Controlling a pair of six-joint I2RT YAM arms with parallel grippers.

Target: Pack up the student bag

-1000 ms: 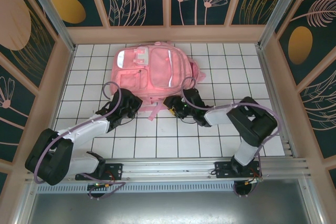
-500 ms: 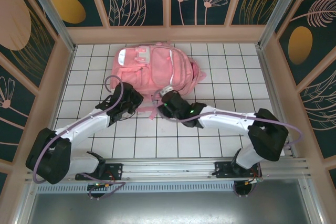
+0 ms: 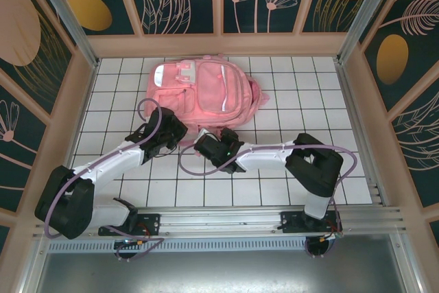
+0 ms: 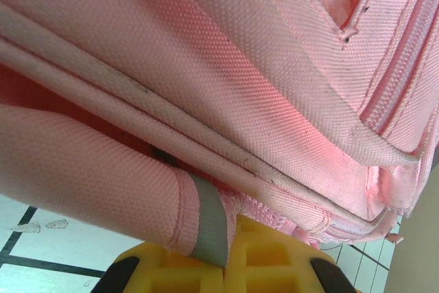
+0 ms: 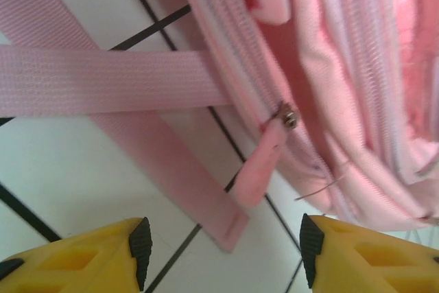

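Student bag: the student bag (image 3: pixel 199 90) is a big pink fabric pack lying flat, front up, on the far half of the counter (image 3: pixel 288 108), a little left of centre.
Counter: white square tiles with dark grout lines, fenced by a pale wooden frame.
Bag from above: a rounded, soft outline with stitched front pockets, one curved pale stripe (image 3: pixel 223 92) and pale patches at its left end.
Bag fabric up close: the left wrist view shows a coarse woven weave, raised piped seams with dark scuffs, and a padded strap (image 4: pixel 89 176) ending in a grey band (image 4: pixel 209 221).
Bag edge up close: the right wrist view shows ribbed zipper tracks, a small metal slider with a flat pink zipper pull (image 5: pixel 264 162), and two flat webbing straps (image 5: pixel 103 80) crossing on the tile.
Left claw: the left claw (image 4: pixel 223 265) has yellow fingers pressed together on the grey-banded end of the padded strap. From above it sits at the bag's near edge (image 3: pixel 177 132).
Right claw: the right claw (image 5: pixel 223 245) has yellow, black-tipped fingers standing apart and gripping nothing, with the zipper pull ahead of the gap. From above it is just near of the bag (image 3: pixel 200 143).
Writing: the patches are too small to read.
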